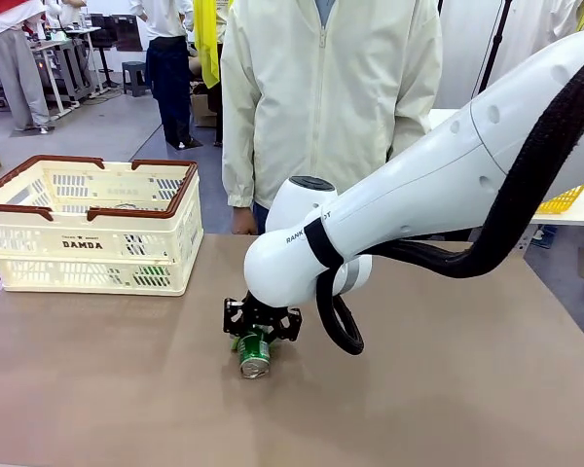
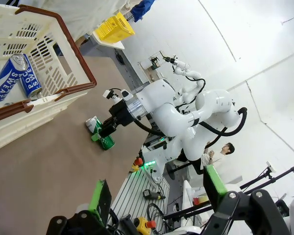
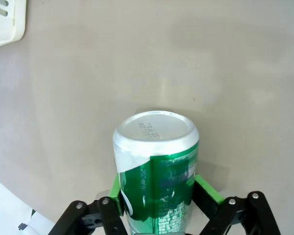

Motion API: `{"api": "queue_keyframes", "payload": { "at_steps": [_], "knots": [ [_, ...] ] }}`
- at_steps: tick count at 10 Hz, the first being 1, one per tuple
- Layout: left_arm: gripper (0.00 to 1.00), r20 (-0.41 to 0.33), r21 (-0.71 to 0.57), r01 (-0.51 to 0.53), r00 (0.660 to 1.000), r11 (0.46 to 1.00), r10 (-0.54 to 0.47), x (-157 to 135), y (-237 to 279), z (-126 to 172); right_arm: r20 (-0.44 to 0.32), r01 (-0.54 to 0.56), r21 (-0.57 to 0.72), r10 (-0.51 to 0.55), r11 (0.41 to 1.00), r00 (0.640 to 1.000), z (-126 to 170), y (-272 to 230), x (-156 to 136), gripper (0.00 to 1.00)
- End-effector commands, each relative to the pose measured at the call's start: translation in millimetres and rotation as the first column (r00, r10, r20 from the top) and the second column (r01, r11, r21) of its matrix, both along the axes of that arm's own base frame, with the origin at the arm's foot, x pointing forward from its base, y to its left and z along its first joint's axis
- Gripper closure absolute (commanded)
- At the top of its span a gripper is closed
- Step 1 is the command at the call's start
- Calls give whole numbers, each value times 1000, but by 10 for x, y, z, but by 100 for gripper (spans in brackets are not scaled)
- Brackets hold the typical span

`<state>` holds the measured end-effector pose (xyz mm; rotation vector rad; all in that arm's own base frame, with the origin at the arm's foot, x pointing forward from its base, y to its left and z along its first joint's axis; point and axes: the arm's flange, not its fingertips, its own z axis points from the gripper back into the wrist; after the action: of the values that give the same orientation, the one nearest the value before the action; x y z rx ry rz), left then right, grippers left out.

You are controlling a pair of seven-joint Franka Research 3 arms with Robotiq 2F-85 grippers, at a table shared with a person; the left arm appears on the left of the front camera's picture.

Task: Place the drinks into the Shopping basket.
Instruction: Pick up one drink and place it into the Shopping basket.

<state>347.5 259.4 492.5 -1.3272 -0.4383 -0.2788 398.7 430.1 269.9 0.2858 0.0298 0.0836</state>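
One green can [image 1: 254,354] lies on its side on the brown tabletop [image 1: 448,389], near the middle, its silver end turned toward the front camera. The right end effector [image 1: 256,338] comes down over it with a green pad on either side of the can's body. In the right wrist view the can [image 3: 159,171] sits between those pads [image 3: 206,190], which stand at or very near its sides — whether they press it or have slackened cannot be told.

Two blue cans [image 2: 12,76] with white lettering lie side by side inside the Shopping basket [image 2: 63,58] — a count only the left wrist view gives, since it looks in over the brown rim. The front view shows the basket [image 1: 88,238] from the side, at the tabletop's left far part, well apart from the green can, with its label readable and a trace of green behind the lower slots at its right corner; what that is cannot be told.

The left end effector [image 2: 154,200] shows along the bottom of its own wrist view, its fingers [image 2: 100,200] spread wide with nothing between them. That view also takes in the right arm bent over the green can [image 2: 102,137] from farther off.

One person in a pale jacket [image 1: 326,97] stands at the far edge of the tabletop.
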Motion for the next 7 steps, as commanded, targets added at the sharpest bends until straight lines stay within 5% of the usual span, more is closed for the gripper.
{"api": "queue_keyframes", "payload": {
  "at_steps": [1,7],
  "knots": [
    [0,-4,-15,-9,1000,1000,9,0,-17,45,14,17,-38,-17,999,1000,24,62,31,0],
    [0,-4,-15,-9,1000,1000,9,0,-17,45,24,32,-50,-31,998,999,111,-66,13,0]
  ]
}}
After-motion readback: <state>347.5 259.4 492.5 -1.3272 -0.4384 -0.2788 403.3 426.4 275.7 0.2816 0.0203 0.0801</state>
